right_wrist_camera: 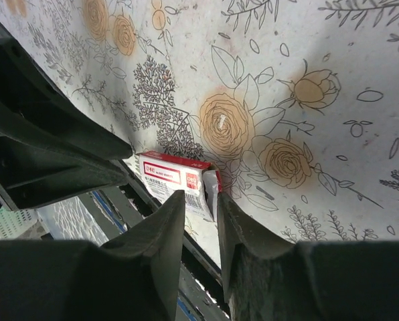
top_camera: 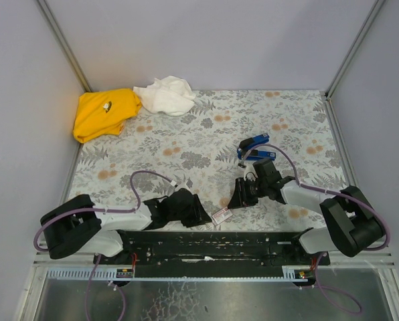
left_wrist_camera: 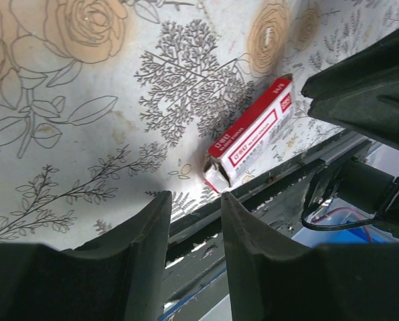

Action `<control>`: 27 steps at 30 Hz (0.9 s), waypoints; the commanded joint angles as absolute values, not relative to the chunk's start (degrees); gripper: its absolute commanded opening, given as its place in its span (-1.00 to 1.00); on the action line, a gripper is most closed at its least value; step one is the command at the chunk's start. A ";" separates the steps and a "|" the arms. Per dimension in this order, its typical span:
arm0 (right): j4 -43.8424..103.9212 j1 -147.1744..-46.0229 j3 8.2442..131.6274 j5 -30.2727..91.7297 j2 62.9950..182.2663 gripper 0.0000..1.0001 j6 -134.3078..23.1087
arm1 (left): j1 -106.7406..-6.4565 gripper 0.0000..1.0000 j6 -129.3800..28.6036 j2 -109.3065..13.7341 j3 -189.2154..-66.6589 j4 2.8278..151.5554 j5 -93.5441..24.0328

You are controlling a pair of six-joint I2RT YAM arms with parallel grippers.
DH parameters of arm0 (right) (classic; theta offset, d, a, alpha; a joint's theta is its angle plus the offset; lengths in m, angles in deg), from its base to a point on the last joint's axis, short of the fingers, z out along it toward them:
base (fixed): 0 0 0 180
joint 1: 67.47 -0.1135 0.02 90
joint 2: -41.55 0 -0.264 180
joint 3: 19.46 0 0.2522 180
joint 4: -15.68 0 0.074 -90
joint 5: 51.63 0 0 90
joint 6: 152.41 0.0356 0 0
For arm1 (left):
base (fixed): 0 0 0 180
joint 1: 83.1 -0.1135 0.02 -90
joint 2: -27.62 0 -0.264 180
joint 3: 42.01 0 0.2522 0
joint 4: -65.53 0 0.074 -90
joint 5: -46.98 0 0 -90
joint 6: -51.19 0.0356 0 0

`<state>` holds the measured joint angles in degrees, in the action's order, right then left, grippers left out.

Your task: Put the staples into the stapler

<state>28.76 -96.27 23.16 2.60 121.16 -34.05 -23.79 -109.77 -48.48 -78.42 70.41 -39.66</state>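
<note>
The staples box [top_camera: 221, 216], whitish with red print, lies flat on the flowered cloth near the front rail, between my two grippers. Its one end is open [right_wrist_camera: 213, 182]. My left gripper [top_camera: 205, 215] sits low just left of the box, jaws a little apart with nothing between them [left_wrist_camera: 194, 200]; the box [left_wrist_camera: 250, 137] lies beyond its tips. My right gripper [top_camera: 234, 200] hovers just right of the box, jaws narrowly apart and empty [right_wrist_camera: 201, 200], tips close over the box [right_wrist_camera: 173, 175]. The blue stapler [top_camera: 255, 148] rests further back on the right, open at its hinge.
A yellow cloth [top_camera: 106, 114] and a white crumpled cloth [top_camera: 165, 95] lie at the back left. The black mounting rail [top_camera: 213, 244] runs along the near edge, right in front of the box. Grey walls close in the table on three sides.
</note>
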 commanded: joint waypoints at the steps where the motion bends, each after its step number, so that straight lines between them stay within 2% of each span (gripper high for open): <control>1: 26.82 -97.55 25.41 0.82 122.09 -0.35 -35.33 | -23.89 -0.32 -109.17 -49.57 -79.42 72.26 -41.06; 16: 24.94 -99.46 25.33 1.17 124.72 -0.48 -33.76 | -23.85 -0.48 -107.61 -52.76 -80.34 73.21 -41.74; 27: 25.13 -99.65 24.80 2.49 124.30 -0.70 -32.97 | -23.93 -0.58 -106.57 -56.80 -81.05 71.07 -41.17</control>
